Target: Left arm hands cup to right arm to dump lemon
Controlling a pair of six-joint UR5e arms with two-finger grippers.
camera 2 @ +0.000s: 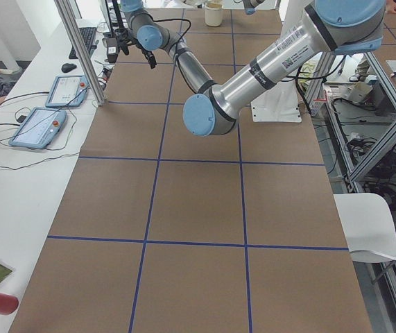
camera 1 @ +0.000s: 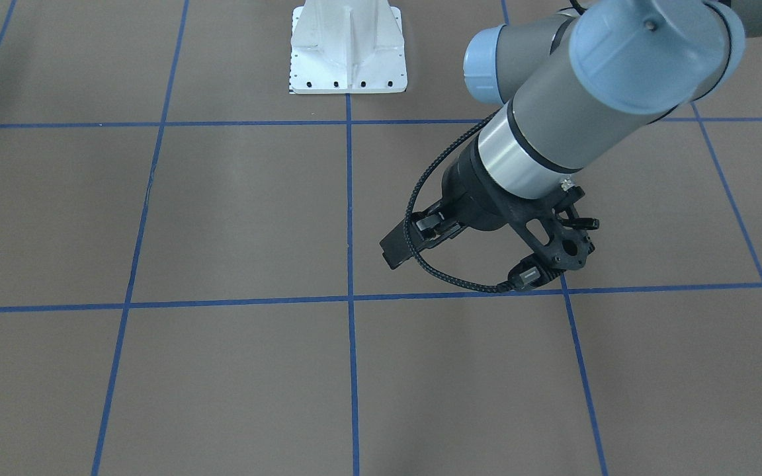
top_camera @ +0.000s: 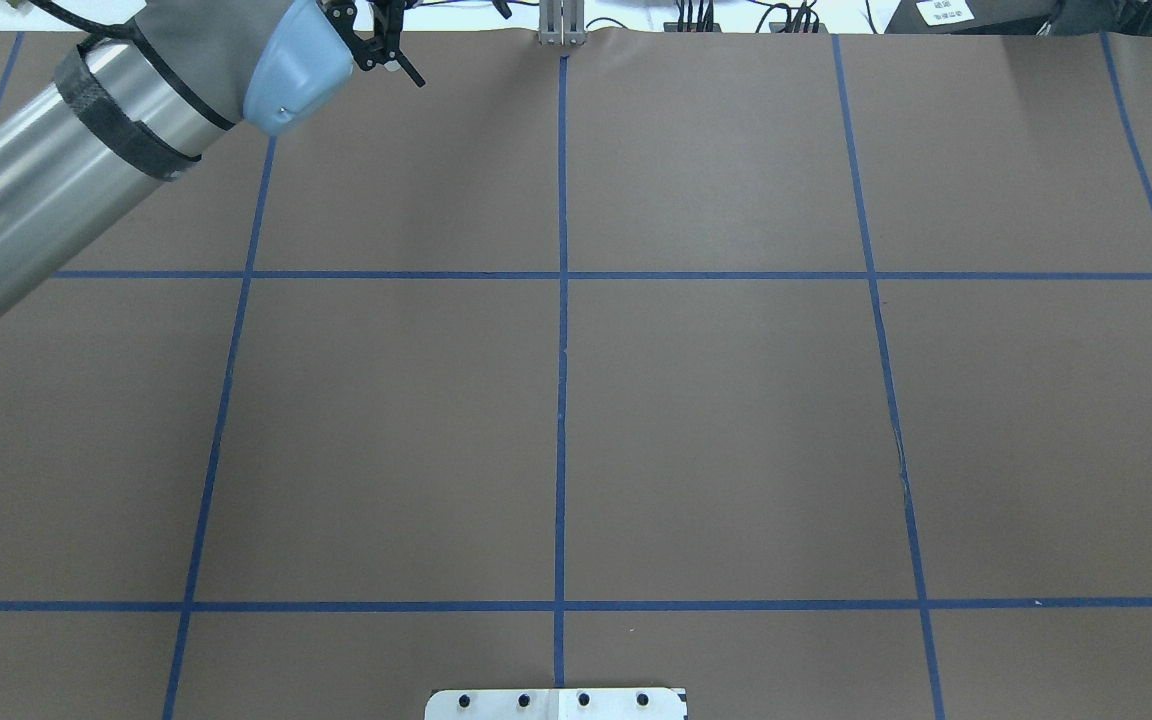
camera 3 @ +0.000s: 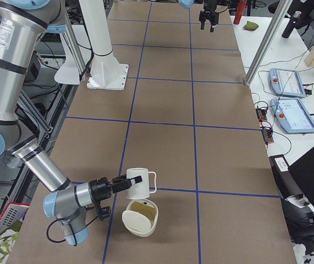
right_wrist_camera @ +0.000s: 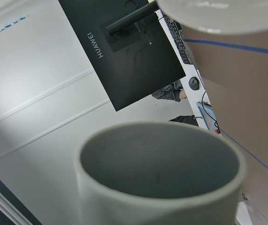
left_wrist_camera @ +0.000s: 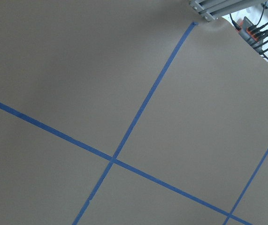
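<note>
Lower left, the small white square-handled mug (camera 3: 141,190) is sitting at the right gripper (camera 3: 130,182) above a cream bowl (camera 3: 137,223); its jaws' state I cannot tell. The left gripper (camera 1: 414,241) is hovering, jaws apart.

In the right wrist view the cup (right_wrist_camera: 159,161) is cut off below its rim.

Brown table cover (top_camera: 716,420) is carrying a blue tape grid (top_camera: 562,400). White side desk (camera 2: 17,201) is running down frame left, white chair (camera 2: 376,225) sitting lower right. Black monitor (right_wrist_camera: 134,61) is standing against a white wall (right_wrist_camera: 26,70).
</note>
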